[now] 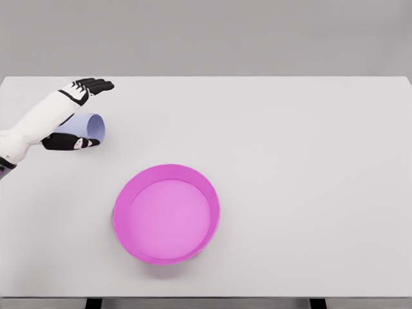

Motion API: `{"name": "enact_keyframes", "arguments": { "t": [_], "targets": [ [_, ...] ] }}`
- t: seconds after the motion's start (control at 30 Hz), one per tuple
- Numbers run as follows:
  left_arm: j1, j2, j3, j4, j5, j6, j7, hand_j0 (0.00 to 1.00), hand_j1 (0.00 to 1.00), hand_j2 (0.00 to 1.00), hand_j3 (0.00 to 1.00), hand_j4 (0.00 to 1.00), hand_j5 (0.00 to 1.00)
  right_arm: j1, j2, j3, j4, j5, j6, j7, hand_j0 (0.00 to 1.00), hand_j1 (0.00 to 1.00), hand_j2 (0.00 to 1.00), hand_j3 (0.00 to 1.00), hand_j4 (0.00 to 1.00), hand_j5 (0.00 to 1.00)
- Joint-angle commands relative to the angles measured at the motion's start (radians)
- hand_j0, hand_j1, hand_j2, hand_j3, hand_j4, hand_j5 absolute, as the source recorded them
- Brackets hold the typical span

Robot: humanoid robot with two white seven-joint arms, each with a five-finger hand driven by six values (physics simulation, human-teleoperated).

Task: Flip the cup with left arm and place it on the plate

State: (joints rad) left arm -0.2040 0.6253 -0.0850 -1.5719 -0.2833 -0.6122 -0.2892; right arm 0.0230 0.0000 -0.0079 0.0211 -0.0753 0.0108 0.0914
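Here, one left hand spread around one cup (lying sideways), one pink plate, one table.

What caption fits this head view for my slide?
Left robot hand open around the pale blue cup lying on its side on the white table, with the pink plate nearby, empty.

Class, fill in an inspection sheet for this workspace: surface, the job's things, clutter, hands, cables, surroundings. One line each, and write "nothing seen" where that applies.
Surface: white table, flat.
Job's things: pale blue cup lying on its side at the left, open end facing right; pink plate near the front, holding nothing.
Clutter: nothing seen.
Hands: left hand is around the cup, fingers stretched above it, thumb below; whether it grips is unclear. Right hand is out of view.
Cables: nothing seen.
Surroundings: plain grey backdrop; dark table legs at the bottom edge.
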Motion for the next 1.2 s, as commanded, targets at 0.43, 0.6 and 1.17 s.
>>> {"name": "enact_keyframes", "arguments": {
  "t": [0.43,0.6,1.17],
  "targets": [
    [0.015,-0.002,0.105,0.021,-0.088,0.001,-0.263,1.00,1.00,1.00,1.00,1.00,1.00,0.000,0.000,0.000,0.000,0.000,0.000,0.001,1.00,1.00,1.00,1.00,1.00,1.00],
    [-0.060,0.005,0.093,0.150,-0.105,0.001,-0.263,1.00,1.00,1.00,1.00,1.00,1.00,0.000,0.000,0.000,0.000,0.000,0.000,0.001,1.00,1.00,1.00,1.00,1.00,1.00],
    [-0.155,-0.032,0.010,0.290,-0.125,0.001,-0.263,1.00,1.00,1.00,1.00,1.00,1.00,0.000,0.000,0.000,0.000,0.000,0.000,0.001,1.00,1.00,1.00,1.00,1.00,1.00]
  ]
}}
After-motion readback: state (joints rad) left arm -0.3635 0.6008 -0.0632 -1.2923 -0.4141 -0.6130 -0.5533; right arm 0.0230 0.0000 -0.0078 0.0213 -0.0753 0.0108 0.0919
